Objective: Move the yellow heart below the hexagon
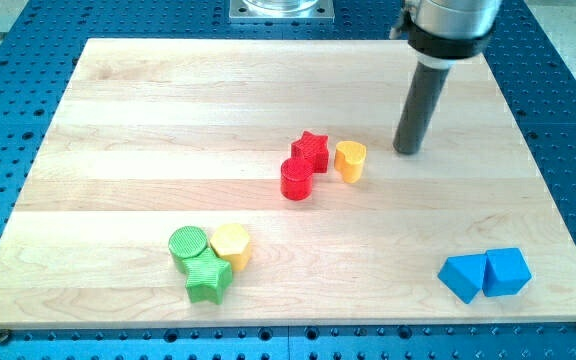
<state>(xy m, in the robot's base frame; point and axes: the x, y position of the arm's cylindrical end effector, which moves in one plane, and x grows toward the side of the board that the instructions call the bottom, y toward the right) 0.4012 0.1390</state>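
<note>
1. Table (148, 120) of pale wood carries all the blocks; it rests on a blue perforated base (568, 120). No container shows.
2. Yellow heart (350, 160) sits near the table's centre, close to the red star (310, 151) on the view's left; the red cylinder (296, 180) lies just below the star, touching it.
3. Yellow hexagon (231, 245) sits toward the view's bottom left, pressed against the green cylinder (188, 245) and the green star (208, 280). Heart lies well apart from it, up and to the view's right.
4. Two blue blocks (485, 274) touch each other at the view's bottom right.
5. Rod stands upright; my tip (406, 151) is on the table just right of the heart, not touching it.
6. No pincer on this arm, so no open or closed state to record.
</note>
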